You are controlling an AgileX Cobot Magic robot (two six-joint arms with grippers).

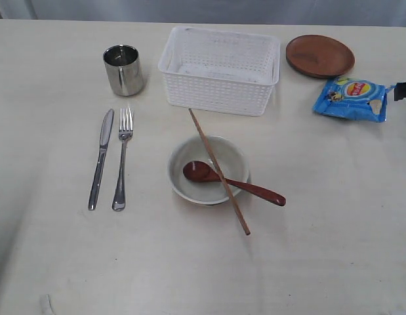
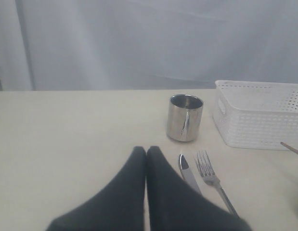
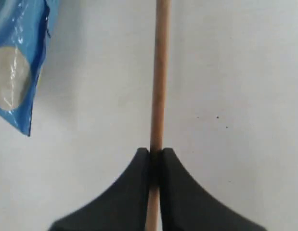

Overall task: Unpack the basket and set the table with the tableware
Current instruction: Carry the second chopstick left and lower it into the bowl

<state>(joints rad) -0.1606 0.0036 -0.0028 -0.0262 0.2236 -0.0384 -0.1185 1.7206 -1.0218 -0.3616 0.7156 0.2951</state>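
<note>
The white basket (image 1: 219, 98) stands at the back of the table (image 1: 321, 249) and looks empty. The steel cup (image 1: 122, 69) is to its left, with the knife (image 1: 101, 157) and fork (image 1: 122, 161) side by side in front of it. The off-white bowl (image 1: 180, 180) holds the red-brown spoon (image 1: 255, 190), and one chopstick (image 1: 219, 172) lies across the bowl. The brown plate (image 1: 319, 56) sits at the back right. My right gripper (image 3: 155, 153) is shut on the other chopstick (image 3: 160, 72); only a dark tip of this gripper (image 1: 403, 90) shows at the exterior view's right edge. My left gripper (image 2: 146, 150) is shut and empty, well above the table.
A blue chip bag (image 1: 352, 98) lies in front of the plate, next to my right gripper, and shows beside the held chopstick as the chip bag (image 3: 19, 62). From the left wrist, the cup (image 2: 185, 118), fork (image 2: 211, 178) and basket (image 2: 259, 120) lie ahead.
</note>
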